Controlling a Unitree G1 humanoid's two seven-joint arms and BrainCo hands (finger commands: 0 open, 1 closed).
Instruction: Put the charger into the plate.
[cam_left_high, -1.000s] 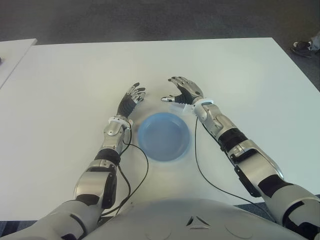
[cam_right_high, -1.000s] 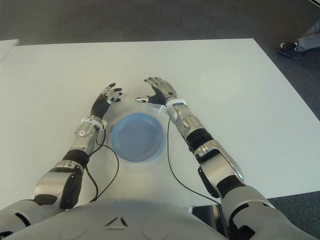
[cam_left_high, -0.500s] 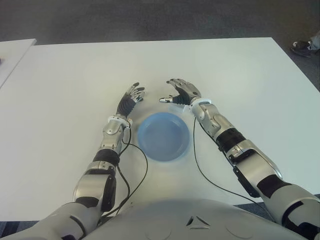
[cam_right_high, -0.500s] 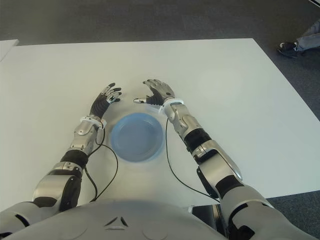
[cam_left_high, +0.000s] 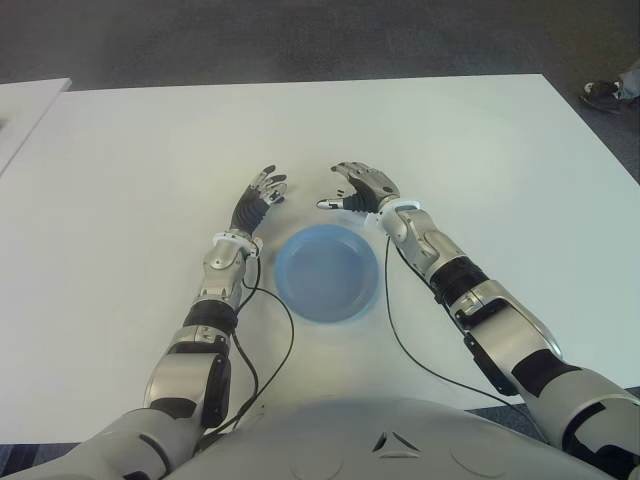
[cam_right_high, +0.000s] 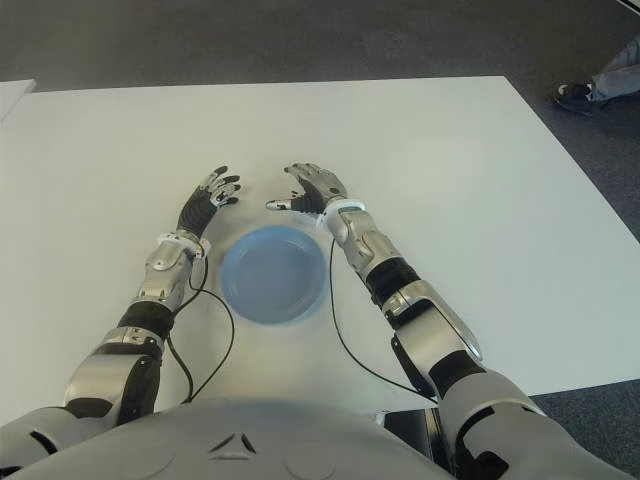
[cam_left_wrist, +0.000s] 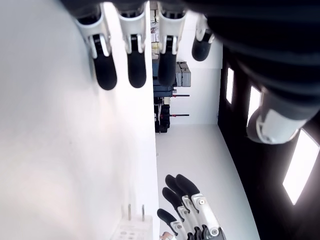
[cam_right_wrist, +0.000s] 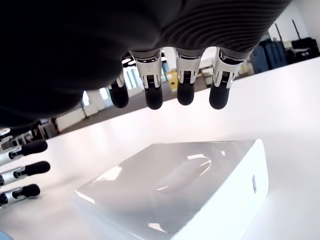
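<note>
- The blue plate sits on the white worktop, straight in front of the robot's body, and nothing is in it.
- The charger, a white block, lies flat on the worktop just beyond the plate's far rim, under the palm of the right hand. In the left wrist view its two metal prongs point along the worktop.
- The right hand hovers over the charger, beyond the plate's far right rim. Its fingers are stretched out and only slightly bent, with their tips clear above the white block, so it holds nothing.
- The left hand is beyond the plate's far left rim, near the right hand but apart from it. Its fingers are straight and spread just above the bare worktop, and it holds nothing either.
- Black cables run from both forearms across the worktop, passing either side of the plate toward the robot's body.
- A shoe on the dark floor shows past the worktop's far right corner, well away from the plate.
</note>
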